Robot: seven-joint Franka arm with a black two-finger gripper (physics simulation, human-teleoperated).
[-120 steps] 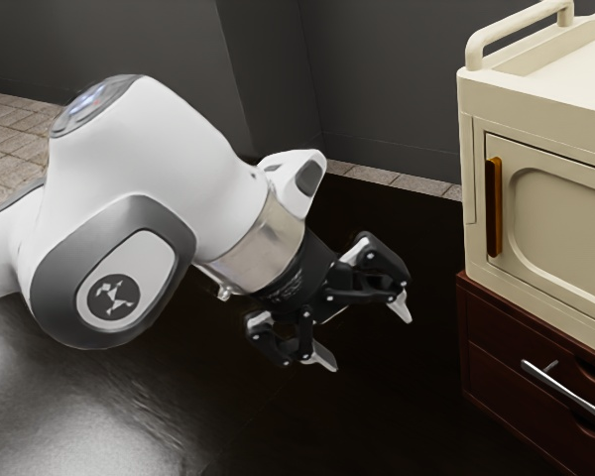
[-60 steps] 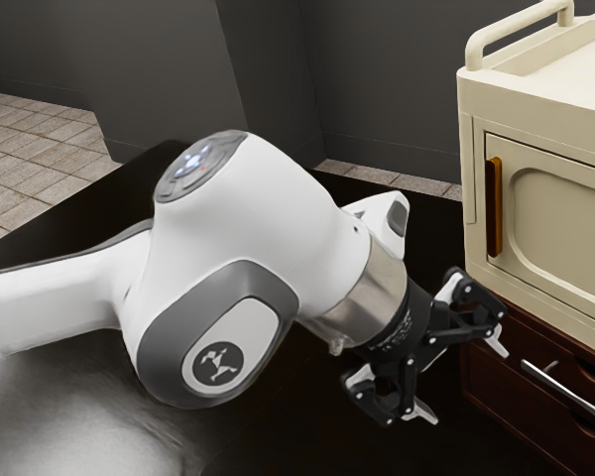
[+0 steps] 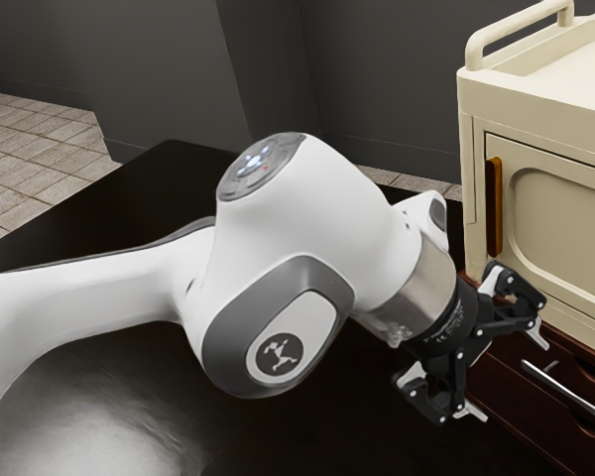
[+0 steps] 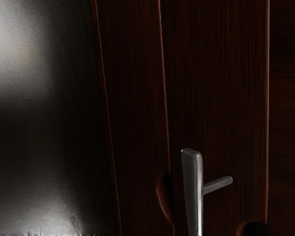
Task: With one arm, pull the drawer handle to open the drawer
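Glossy blk tbl [image 3: 99,416], metal hndl [image 4: 192,191]; wood drwr [image 4: 216,98]

The arm [image 3: 288,233] is viewed from its side and slightly above; from the wrist, the brown drawers [image 4: 216,88] are faced closely. The metal handle [image 3: 572,396] is shared by both views.

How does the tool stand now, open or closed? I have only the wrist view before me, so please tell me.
Observer: In the exterior view the tool is open, with its two fingers well apart.
Operator: Thank you. And which thing is above the dark red drawers?
Observer: A cream cabinet rests on top of them.
Operator: Does this cabinet have also a handle, which I should not confuse with ours?
Observer: Yes, its door has an upright orange-brown handle.
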